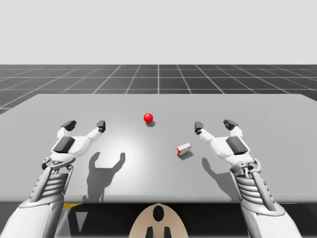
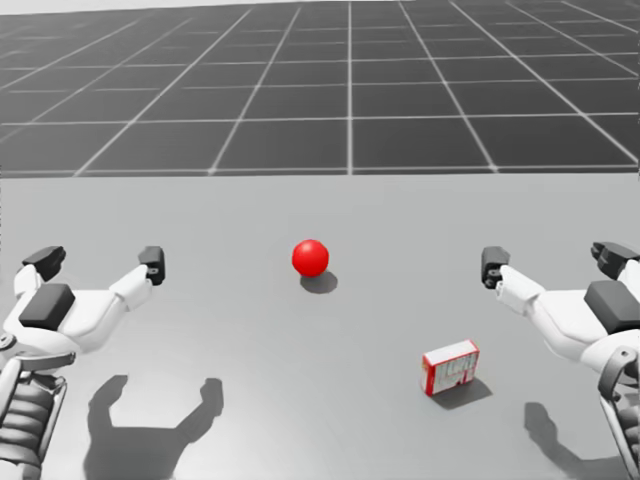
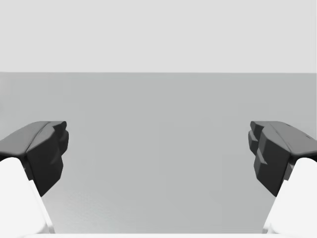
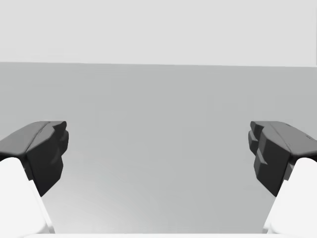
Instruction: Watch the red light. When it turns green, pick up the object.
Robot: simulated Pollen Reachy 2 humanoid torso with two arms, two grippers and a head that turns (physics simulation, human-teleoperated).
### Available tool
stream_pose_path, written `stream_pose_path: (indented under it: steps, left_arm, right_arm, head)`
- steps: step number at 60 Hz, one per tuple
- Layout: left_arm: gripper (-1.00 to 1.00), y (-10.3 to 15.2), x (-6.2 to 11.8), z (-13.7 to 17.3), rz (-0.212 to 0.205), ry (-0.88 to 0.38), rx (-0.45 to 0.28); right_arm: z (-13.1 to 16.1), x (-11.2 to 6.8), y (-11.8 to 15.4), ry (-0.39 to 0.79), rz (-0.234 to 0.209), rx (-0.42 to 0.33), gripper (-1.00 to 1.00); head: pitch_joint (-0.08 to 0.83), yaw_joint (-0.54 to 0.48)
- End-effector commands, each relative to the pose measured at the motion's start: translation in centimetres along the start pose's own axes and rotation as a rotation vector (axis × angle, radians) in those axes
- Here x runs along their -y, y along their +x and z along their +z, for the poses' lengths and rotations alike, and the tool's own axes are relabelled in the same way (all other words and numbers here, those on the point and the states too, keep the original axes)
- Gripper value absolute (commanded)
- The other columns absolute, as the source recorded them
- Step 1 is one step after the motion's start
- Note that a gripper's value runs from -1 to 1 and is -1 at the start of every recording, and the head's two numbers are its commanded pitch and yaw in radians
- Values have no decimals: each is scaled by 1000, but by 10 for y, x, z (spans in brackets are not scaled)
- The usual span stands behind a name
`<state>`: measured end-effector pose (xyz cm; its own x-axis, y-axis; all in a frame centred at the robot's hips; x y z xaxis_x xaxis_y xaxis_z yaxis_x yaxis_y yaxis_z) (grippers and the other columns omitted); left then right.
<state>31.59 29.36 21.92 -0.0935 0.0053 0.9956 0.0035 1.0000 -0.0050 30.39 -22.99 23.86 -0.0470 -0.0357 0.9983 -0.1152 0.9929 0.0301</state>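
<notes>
The light is a red ball (image 1: 148,118) (image 2: 310,257) resting on the grey table (image 1: 158,173), midway between my arms and a little farther out. A small red and white box (image 1: 184,148) (image 2: 450,367) lies nearer to me, right of centre. My right gripper (image 1: 215,125) (image 2: 553,260) (image 4: 158,153) hovers open above the table, just right of and beyond the box. On the other side my left gripper (image 1: 84,124) (image 2: 97,260) (image 3: 158,153) is open too, far from the box. Bare table lies ahead of both pairs of fingers.
The grey table (image 2: 320,420) stretches wide around the ball and box, its far edge (image 1: 158,95) well beyond both grippers. A dark gridded floor (image 2: 350,90) lies behind it. Shadows of my arms fall on the tabletop near me.
</notes>
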Motion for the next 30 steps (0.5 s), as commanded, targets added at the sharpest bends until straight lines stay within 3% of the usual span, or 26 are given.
stream_pose_path:
  steps: [1, 30]
  left_arm:
    - [-1000, 0, 0, 0, -9, 1, 7]
    - [-1000, 1, 1, 2, -12, -1, 15]
  right_arm:
    - [0, -2, -2, 4, 0, -2, -1000]
    - [1, -2, -1, 6, 4, 1, -1000]
  head:
    - [470, 71]
    - [477, 74]
